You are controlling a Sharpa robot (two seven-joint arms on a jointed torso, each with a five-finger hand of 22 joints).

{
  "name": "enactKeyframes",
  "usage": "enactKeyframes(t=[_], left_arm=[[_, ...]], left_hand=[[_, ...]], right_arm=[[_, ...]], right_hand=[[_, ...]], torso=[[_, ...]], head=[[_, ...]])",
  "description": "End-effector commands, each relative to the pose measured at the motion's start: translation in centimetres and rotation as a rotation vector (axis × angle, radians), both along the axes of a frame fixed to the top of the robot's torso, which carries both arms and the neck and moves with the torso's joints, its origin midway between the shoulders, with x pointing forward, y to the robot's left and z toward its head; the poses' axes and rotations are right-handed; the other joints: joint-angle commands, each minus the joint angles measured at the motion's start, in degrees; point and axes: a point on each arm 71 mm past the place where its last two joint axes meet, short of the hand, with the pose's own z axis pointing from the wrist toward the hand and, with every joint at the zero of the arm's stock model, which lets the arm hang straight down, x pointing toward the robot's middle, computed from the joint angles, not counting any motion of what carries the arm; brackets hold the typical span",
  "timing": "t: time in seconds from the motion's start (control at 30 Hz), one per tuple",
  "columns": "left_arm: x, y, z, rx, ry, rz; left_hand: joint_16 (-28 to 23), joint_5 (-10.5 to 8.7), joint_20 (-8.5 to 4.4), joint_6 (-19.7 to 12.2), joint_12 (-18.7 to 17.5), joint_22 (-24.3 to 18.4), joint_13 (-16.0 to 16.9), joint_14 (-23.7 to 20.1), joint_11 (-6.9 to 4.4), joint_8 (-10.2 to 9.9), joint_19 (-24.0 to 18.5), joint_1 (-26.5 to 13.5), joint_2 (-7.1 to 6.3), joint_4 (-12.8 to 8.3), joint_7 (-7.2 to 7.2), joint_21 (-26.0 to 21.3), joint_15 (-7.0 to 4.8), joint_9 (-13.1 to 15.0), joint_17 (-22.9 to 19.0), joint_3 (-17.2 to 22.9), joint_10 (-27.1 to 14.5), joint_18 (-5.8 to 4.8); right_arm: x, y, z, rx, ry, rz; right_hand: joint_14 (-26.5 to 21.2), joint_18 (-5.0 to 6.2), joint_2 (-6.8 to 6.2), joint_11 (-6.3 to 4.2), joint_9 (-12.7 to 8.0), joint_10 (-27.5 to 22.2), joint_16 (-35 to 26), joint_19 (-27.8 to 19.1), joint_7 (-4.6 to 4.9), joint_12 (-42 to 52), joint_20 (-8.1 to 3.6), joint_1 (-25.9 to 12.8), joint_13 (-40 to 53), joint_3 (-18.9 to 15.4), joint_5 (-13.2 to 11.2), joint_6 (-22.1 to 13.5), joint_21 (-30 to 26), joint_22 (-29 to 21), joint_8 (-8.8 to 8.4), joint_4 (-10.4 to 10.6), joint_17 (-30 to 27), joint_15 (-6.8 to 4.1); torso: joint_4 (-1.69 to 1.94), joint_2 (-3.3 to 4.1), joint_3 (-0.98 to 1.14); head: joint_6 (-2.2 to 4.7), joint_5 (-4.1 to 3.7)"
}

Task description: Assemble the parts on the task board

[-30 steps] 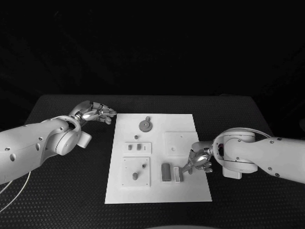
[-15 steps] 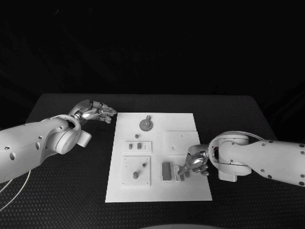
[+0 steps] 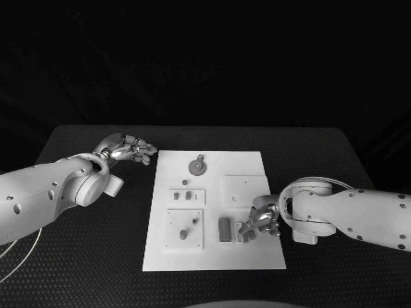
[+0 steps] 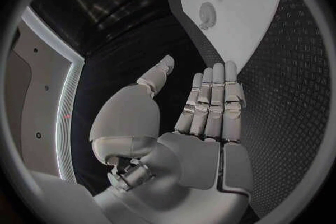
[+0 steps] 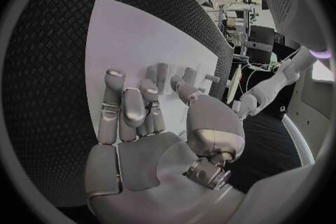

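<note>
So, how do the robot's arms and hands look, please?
Both arms are smooth, rounded white shells with small dark dots. Each ends in a silver metallic hand, left and right, with segmented fingers. A thin pale cable loops under the left arm.

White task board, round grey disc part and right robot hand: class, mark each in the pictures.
White rectangular task board (image 3: 270, 260): head view, bare near corner.
Round grey disc part (image 3: 196, 168): head view, disc centre, far end of the board.
Right silver robot hand (image 3: 264, 220): head view, middle of the hand.
</note>
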Motion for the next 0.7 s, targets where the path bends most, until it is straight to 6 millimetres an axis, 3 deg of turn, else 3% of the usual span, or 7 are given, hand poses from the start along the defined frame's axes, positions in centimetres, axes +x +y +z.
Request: enactKeyframes(t=[0.03,0.23,0.43,0.7], left_arm=[[-0.03,-0.15,0.13,-0.01,-0.007,-0.009],[-0.03,-0.15,0.12,-0.011,-0.006,-0.009],[-0.05,-0.1,0.13,-0.01,-0.006,-0.009],[-0.06,-0.06,0.13,-0.01,-0.006,-0.008]], left_hand=[[-0.2,-0.24,0.16,-0.2,0.1,-0.1,0.0,0.4,-0.05,0.3,-0.4,-0.3,-0.04,0.0,-0.21,-0.2,0.02,-0.1,0.1,-0.1,0.0,1.1],[-0.3,-0.24,0.15,-0.2,0.1,-0.1,-0.1,0.4,-0.05,0.3,-0.4,-0.3,-0.04,0.0,-0.22,-0.2,0.02,-0.1,0.1,-0.1,0.0,1.11],[-0.3,-0.24,0.15,-0.2,0.1,-0.1,-0.1,0.4,-0.06,0.3,-0.4,-0.3,-0.03,0.0,-0.23,-0.2,0.02,-0.1,0.1,-0.1,0.0,1.11],[-0.3,-0.24,0.14,-0.2,0.1,-0.1,-0.1,0.4,-0.06,0.3,-0.4,-0.3,-0.04,0.0,-0.24,-0.2,0.01,-0.1,0.2,-0.1,0.0,1.12]], right_arm=[[-0.04,-0.05,-0.25,-0.033,-0.01,0.028],[-0.07,0.2,-0.38,-0.048,-0.016,0.049],[0.0,0.19,-0.47,-0.068,-0.028,0.062],[0.02,0.16,-0.49,-0.08,-0.034,0.072]], right_hand=[[-0.1,0.97,1.09,0.1,-0.1,0.5,0.3,0.1,-0.04,0.3,-0.27,0.1,0.1,0.0,0.0,0.5,0.4,1.2,-0.03,-0.8,0.0,-0.35],[-0.2,0.97,3.39,0.08,-0.1,0.7,0.4,0.0,-0.06,0.5,-0.19,-0.5,0.3,0.3,0.0,0.6,0.6,1.2,-0.04,-2.8,0.0,-0.36],[-0.2,0.97,5.4,0.05,-0.1,1.1,0.4,0.0,-0.1,0.9,-0.09,-0.9,0.6,0.8,0.0,0.9,0.8,1.2,-0.02,-6.1,-0.1,-0.38],[-0.2,0.97,6.98,0.07,-0.2,1.2,0.4,0.1,-0.08,0.9,0.05,-1.1,0.6,1.3,0.0,1.0,0.9,1.1,-0.07,-9.5,-0.3,-0.35]], torso=[[0.0,-0.03,-0.02],[0.0,-0.02,-0.04],[0.0,-0.04,-0.06],[-0.02,-0.04,-0.06]], head=[[-0.06,0.0],[-0.11,-0.04],[-0.16,-0.04],[-0.16,-0.02]])
